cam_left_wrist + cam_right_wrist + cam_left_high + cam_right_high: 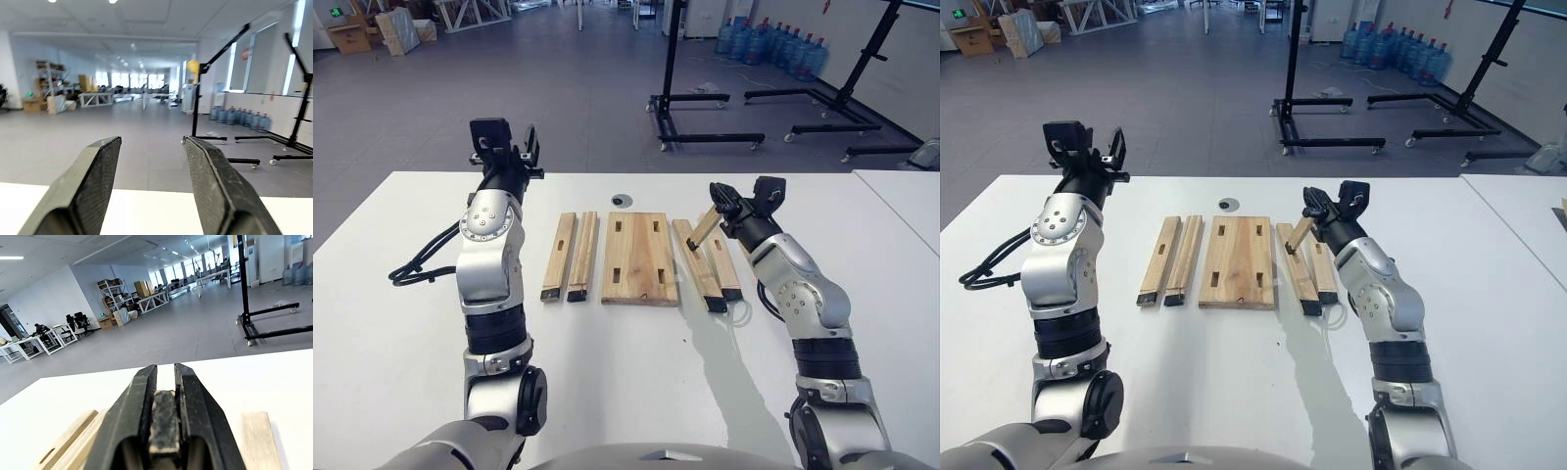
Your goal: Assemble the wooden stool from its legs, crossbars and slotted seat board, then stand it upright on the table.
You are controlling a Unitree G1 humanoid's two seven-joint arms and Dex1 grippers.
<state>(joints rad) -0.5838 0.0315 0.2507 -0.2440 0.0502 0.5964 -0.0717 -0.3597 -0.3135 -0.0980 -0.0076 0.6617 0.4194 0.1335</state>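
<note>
The slotted seat board (639, 257) lies flat at the table's middle. Two slotted wooden pieces (560, 255) (582, 255) lie side by side just left of it, and two more (697, 264) (726, 269) lie to its right. My right gripper (718, 196) hovers over those right-hand pieces, shut on a short wooden crossbar (703, 231) that slants down toward them. In the right wrist view the bar's end (163, 423) sits clamped between the fingers (132, 431). My left gripper (504, 147) is raised near the table's far edge, left of the wood, open and empty (152, 143).
A round hole (623, 200) sits in the table behind the board. A black cable (416, 269) loops in the air at the left. A second table (906, 196) stands to the right. Black wheeled stands (705, 117) occupy the floor beyond.
</note>
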